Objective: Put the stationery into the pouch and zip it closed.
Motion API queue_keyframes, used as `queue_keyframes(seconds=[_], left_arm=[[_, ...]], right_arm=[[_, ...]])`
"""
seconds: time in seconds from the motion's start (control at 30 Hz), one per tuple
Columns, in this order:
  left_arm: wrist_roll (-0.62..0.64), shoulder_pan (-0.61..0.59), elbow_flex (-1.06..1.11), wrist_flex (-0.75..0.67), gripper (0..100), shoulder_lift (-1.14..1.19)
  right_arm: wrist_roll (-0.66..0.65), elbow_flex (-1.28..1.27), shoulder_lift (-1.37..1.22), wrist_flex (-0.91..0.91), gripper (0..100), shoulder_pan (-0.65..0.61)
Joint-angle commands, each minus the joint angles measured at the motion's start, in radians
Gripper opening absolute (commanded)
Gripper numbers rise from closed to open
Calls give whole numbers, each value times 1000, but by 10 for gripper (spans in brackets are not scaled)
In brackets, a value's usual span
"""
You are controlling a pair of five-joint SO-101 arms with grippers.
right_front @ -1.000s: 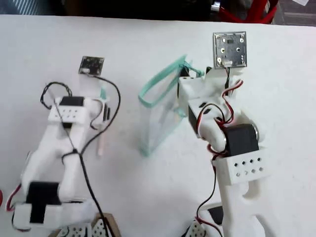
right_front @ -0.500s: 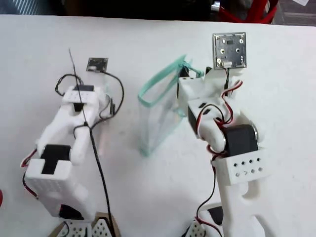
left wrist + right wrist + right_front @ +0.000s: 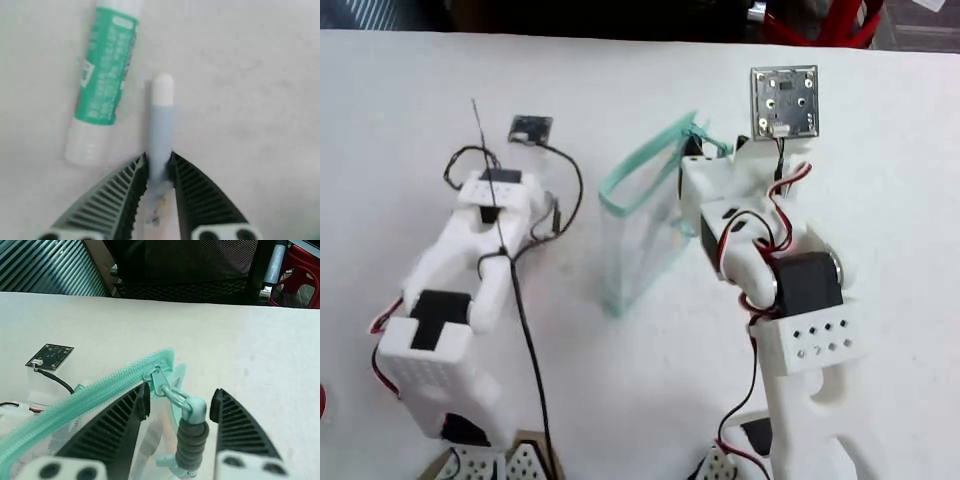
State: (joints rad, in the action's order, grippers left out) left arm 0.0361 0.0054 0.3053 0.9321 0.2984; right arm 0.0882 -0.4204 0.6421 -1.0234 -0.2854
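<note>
My left gripper [image 3: 160, 167] is shut on a pale blue pen [image 3: 161, 120] with a white tip, held just over the white table. A green and white glue stick [image 3: 102, 75] lies on the table right beside the pen. In the high view the left arm [image 3: 470, 240] stands left of the clear pouch [image 3: 640, 230], which is upright with its teal zip edge [image 3: 645, 160] gaping. My right gripper [image 3: 179, 397] is open at the pouch's far end. Its black fingers [image 3: 125, 415] straddle the zip slider and pull tab [image 3: 192, 440].
The left arm's black cable [image 3: 525, 320] trails across the table toward the front edge. The right arm [image 3: 790, 290] stands right of the pouch. Dark grating and a red frame [image 3: 300, 270] stand beyond the table's far edge.
The left arm has swung away from the front edge and a little toward the pouch. The pale stick seen beside it a second ago no longer lies there. Right arm and pouch are still.
</note>
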Motion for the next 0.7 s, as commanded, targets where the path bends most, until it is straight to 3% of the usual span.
queue_keyframes(seconds=[0.0,0.2,0.37,0.53,0.67], left_arm=[[-9,35,-66,9,90,21],[-15,35,-173,140,19,81],[-15,41,-249,252,23,41],[-15,58,-385,463,23,-179],[-12,61,-431,531,23,-433]], right_arm=[[6,-49,-8,-5,198,-1],[6,-49,-8,-5,198,-1],[6,-49,-8,-5,198,-1],[6,-51,-8,-5,198,-1],[6,-51,-8,-5,198,-1]])
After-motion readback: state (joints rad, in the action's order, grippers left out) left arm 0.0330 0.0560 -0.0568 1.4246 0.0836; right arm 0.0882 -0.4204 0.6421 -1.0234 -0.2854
